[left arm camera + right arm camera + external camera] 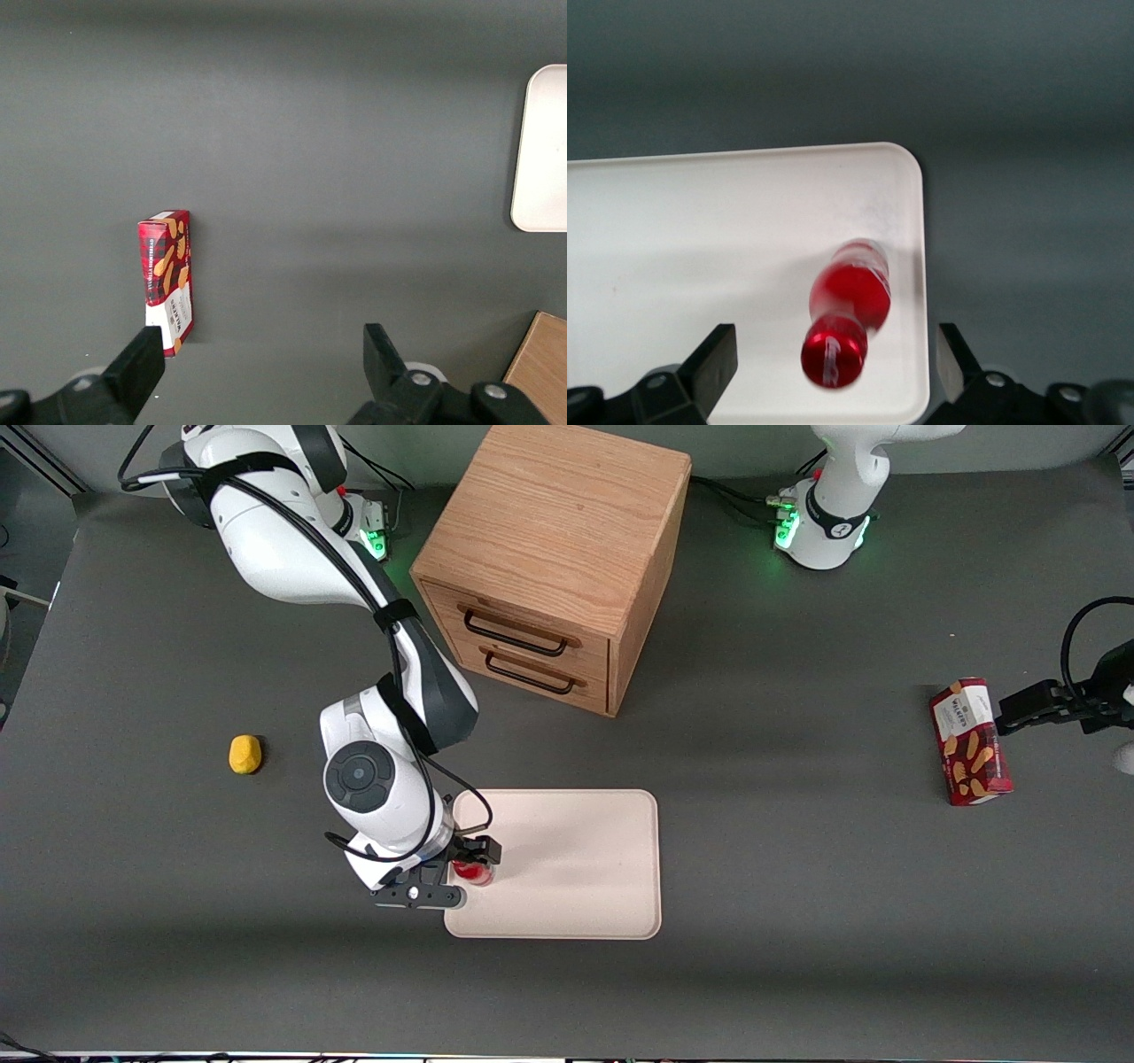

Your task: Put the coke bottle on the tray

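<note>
On the tray [576, 868], at its edge toward the working arm's end of the table, the coke bottle [473, 872] is seen standing under the gripper [465, 868].

Seen from the wrist, the coke bottle [846, 314] stands upright on the tray [700, 257] near a rounded corner, and the gripper [833, 363] is spread wide, its fingers [713, 359] well clear of the bottle on both sides. A wooden cabinet [554, 558], a yellow lump [245, 754] and a red biscuit box [970, 741] are set elsewhere on the table [797, 957].

Glossy red plastic coke bottle [849, 305], matt smooth tray [700, 248], grainy wood cabinet [549, 540], matt grey table [797, 912]
</note>
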### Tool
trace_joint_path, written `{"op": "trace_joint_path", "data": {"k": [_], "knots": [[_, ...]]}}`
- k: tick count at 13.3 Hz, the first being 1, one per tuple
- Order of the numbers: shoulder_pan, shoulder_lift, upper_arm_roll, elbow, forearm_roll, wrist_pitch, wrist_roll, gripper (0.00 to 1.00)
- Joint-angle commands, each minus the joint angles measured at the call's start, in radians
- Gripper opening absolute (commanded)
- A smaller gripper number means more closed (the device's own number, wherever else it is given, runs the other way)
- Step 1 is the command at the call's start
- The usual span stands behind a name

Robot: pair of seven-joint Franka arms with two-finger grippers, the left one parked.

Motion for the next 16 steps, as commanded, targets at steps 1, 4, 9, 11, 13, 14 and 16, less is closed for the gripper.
{"op": "trace_joint_path", "data": {"k": [1, 4, 9, 11, 13, 14, 16], "knots": [[0.009, -0.116, -0.006, -0.015, -0.008, -0.145, 0.067, 1.0], [0.009, -0.232, -0.003, -0.013, -0.035, -0.311, 0.067, 1.0], [0.006, -0.388, -0.003, -0.015, -0.039, -0.495, 0.055, 1.0], [-0.017, -0.431, -0.003, -0.023, -0.039, -0.526, 0.046, 1.0], [-0.107, -0.499, 0.023, -0.102, -0.035, -0.537, -0.058, 1.0], [-0.174, -0.544, 0.055, -0.157, -0.037, -0.535, -0.124, 1.0], [-0.302, -0.613, 0.121, -0.237, -0.037, -0.529, -0.195, 1.0]]}}
